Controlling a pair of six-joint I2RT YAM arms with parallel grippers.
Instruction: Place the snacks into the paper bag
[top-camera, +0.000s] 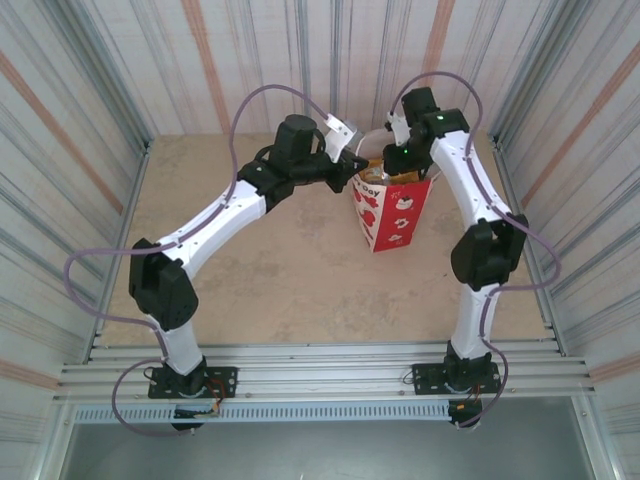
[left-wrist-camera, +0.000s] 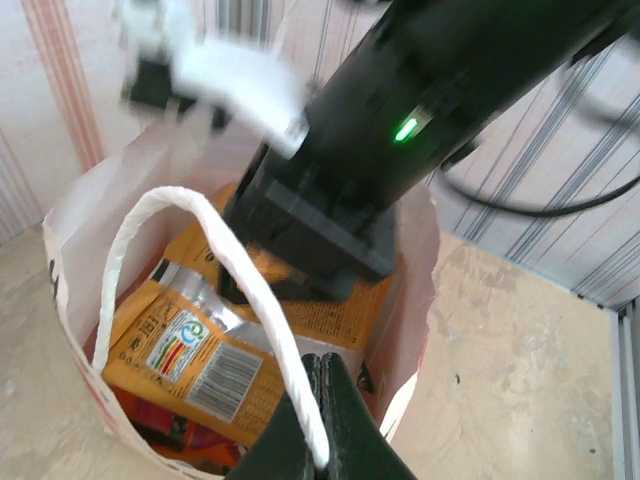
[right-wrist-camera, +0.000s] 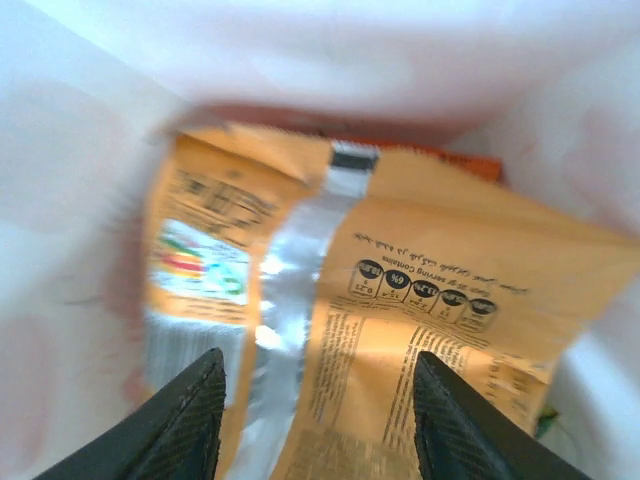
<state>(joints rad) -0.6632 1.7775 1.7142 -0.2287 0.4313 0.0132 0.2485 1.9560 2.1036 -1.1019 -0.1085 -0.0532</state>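
Right wrist: orange pouch (right-wrist-camera: 420, 300) inside paper bag (right-wrist-camera: 70, 180)

Left arm (top-camera: 215, 225) and right arm (top-camera: 470, 190): white shell links, black rounded joint housings. A thin lilac cable (top-camera: 75, 285) runs in loose loops along each arm, from behind the gripper back to a black base plate (top-camera: 190, 383). Green indicator light (left-wrist-camera: 405, 130) on the right arm's black housing, just behind its gripper. Left gripper (left-wrist-camera: 322, 375): smooth dark tapered fingers. Right gripper (right-wrist-camera: 318, 365): black fingers (right-wrist-camera: 190, 420), fine cross-hatched texture, rounded tips. White bracket (top-camera: 340, 127) sits just behind the left gripper.
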